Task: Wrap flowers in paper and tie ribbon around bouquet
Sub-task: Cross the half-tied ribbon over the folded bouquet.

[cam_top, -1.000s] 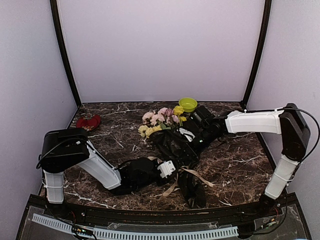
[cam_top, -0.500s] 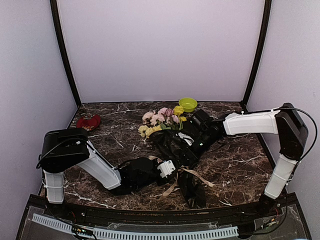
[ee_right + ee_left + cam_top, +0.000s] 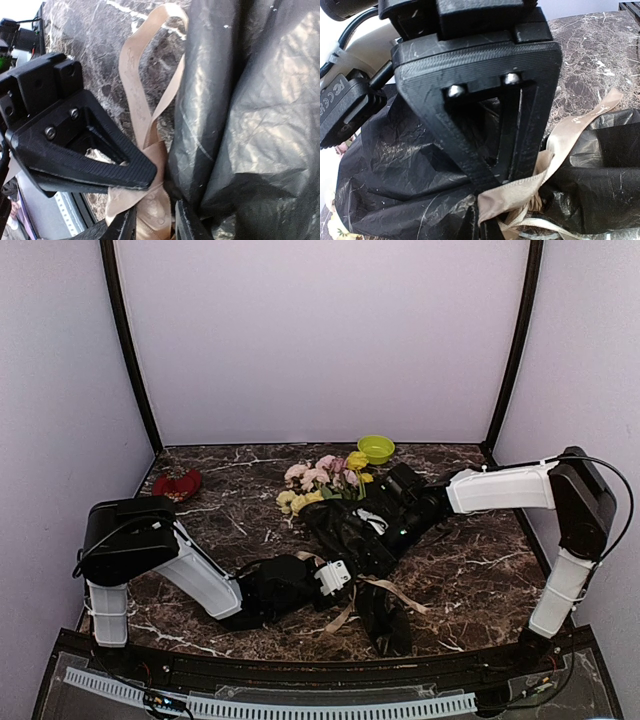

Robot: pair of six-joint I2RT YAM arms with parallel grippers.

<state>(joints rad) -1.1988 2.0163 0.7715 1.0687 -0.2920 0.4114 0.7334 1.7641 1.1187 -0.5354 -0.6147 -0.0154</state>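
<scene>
— What has been altered nearest the bases?
— Nothing: the left gripper (image 3: 502,182) is kept clamped on the ribbon (image 3: 525,190), which is pinched flat between its closed fingers just beside the bunched knot, as it was a second ago. The ribbon's loose ends are left trailing over the tabletop (image 3: 470,570)
— And farther in?
— The right gripper (image 3: 155,227) has been eased slightly toward the near edge along the bouquet (image 3: 350,530). Its fingers (image 3: 124,226) are now seen parted, with the knotted ribbon lying in the gap against the paper (image 3: 240,125); no firm pinch is shown there
— What is meant by that for the task?
— The wrapping is judged done: the black paper is gathered at the narrowed waist, and the flowers (image 3: 320,480) are left poking out at the far end, toward the green bowl (image 3: 376,449). The bouquet itself has not been shifted. A release of the knot by the right side is suggested, so the tie is probably being finished; whether the knot will hold once the left end is let go cannot be told
</scene>
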